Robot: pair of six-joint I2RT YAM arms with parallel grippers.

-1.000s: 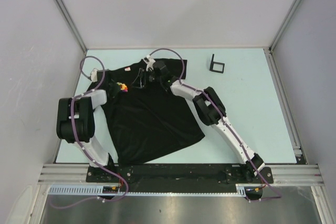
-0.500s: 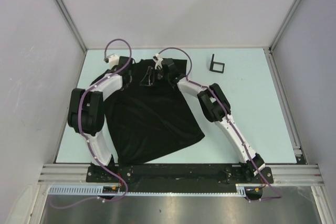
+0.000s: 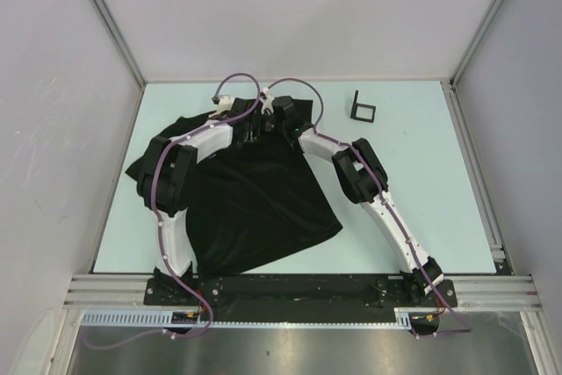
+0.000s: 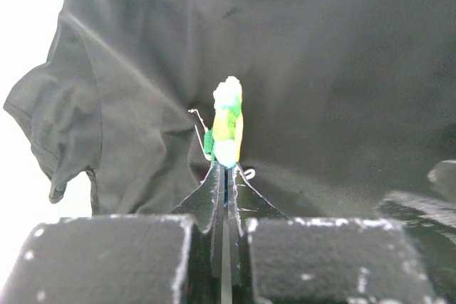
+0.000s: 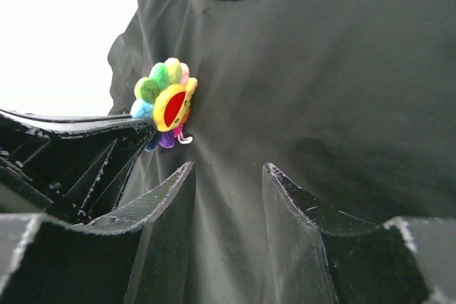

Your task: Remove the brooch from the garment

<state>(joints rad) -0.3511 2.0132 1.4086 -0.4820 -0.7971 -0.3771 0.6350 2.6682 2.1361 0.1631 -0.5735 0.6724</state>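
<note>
The brooch (image 5: 165, 102) is a small flower with green, yellow and blue petals and a red centre. In the left wrist view it shows edge-on (image 4: 228, 124). My left gripper (image 4: 226, 171) is shut on its lower edge. The garment (image 3: 255, 199) is a black T-shirt spread on the table, and its cloth (image 5: 299, 90) creases toward the brooch. My right gripper (image 5: 228, 176) is open, its fingers straddling the cloth just below and right of the brooch. In the top view both grippers, left (image 3: 247, 126) and right (image 3: 262, 127), meet near the shirt's neck and hide the brooch.
A small black square frame (image 3: 363, 108) stands on the pale green table (image 3: 421, 182) at the back right. The shirt's sleeve (image 3: 140, 164) reaches toward the left wall. Grey walls close in the table on three sides.
My left arm has swung slightly right near the shirt's neck area and closed on the brooch. The brooch, visible a second ago, is now covered from above. The right gripper shifted slightly.
</note>
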